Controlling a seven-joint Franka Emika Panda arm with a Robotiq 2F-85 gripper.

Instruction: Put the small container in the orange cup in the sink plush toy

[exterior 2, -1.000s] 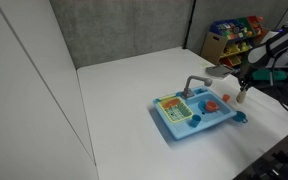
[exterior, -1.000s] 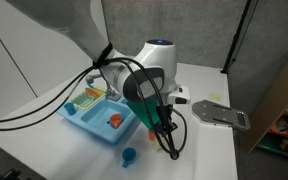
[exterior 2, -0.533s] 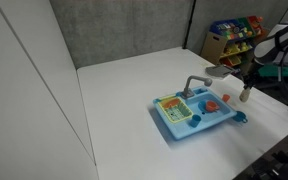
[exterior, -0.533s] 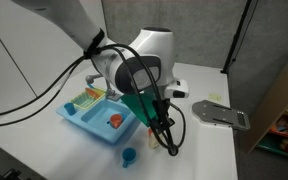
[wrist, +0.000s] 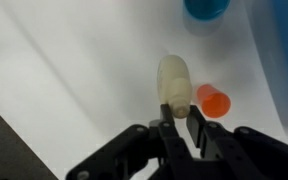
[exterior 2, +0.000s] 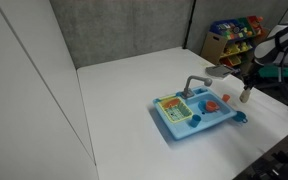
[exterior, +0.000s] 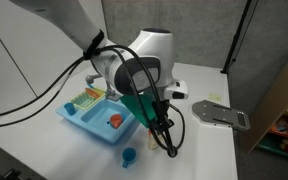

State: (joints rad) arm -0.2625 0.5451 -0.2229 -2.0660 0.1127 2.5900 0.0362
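Note:
My gripper (wrist: 177,112) is shut on the small container (wrist: 172,78), a cream-white rounded piece that sticks out past the fingertips. It hangs over the white table just beside the sink (exterior: 89,118) (exterior 2: 184,122), near the sink's end, in both exterior views (exterior: 170,143) (exterior 2: 244,97). The deep red-orange cup (exterior: 114,120) (exterior 2: 211,104) sits in the sink's basin. A smaller orange cup (wrist: 212,100) (exterior 2: 224,98) lies just to the side of the held container.
A blue cup (exterior: 129,156) (exterior 2: 241,117) (wrist: 209,8) stands on the table by the sink's corner. A grey flat device (exterior: 222,114) lies further back on the table. A toy shelf (exterior 2: 234,38) stands beyond the table. The table edge is close to the gripper.
The arm shifted a little between one second and half a second ago, still holding the container. Nothing has visibly moved since.

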